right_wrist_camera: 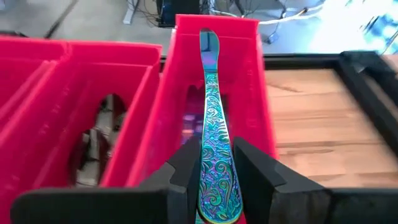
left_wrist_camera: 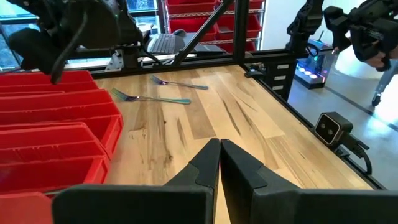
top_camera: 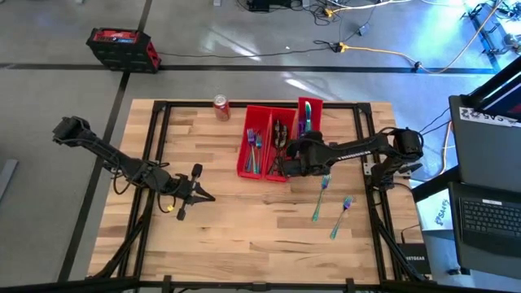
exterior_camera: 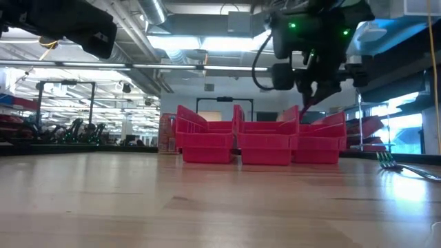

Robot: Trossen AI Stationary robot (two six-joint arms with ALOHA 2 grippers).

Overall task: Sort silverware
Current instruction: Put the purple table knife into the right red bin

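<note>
Wooden table [top_camera: 244, 220] holds red bins, a soda can and two loose forks between the arms. Right gripper [right_wrist_camera: 214, 180] clamps a knife [right_wrist_camera: 211, 118] pointing lengthwise along the outermost red bin [right_wrist_camera: 252, 81]. Left gripper [left_wrist_camera: 219, 163] is closed, empty.

Clamped between the right gripper's [right_wrist_camera: 214, 171] fingers, an iridescent teal-purple knife [right_wrist_camera: 212, 124] with an embossed scroll handle, blade pointing along the rightmost bin [right_wrist_camera: 252, 93]. Lying loose on the wooden surface [top_camera: 244, 220] near the bins, two iridescent forks [top_camera: 321, 198] [top_camera: 340, 217], roughly parallel. Resting already sorted, forks [top_camera: 255, 148] in the left bin and dark spoons [top_camera: 279, 140] in the middle one.
</note>
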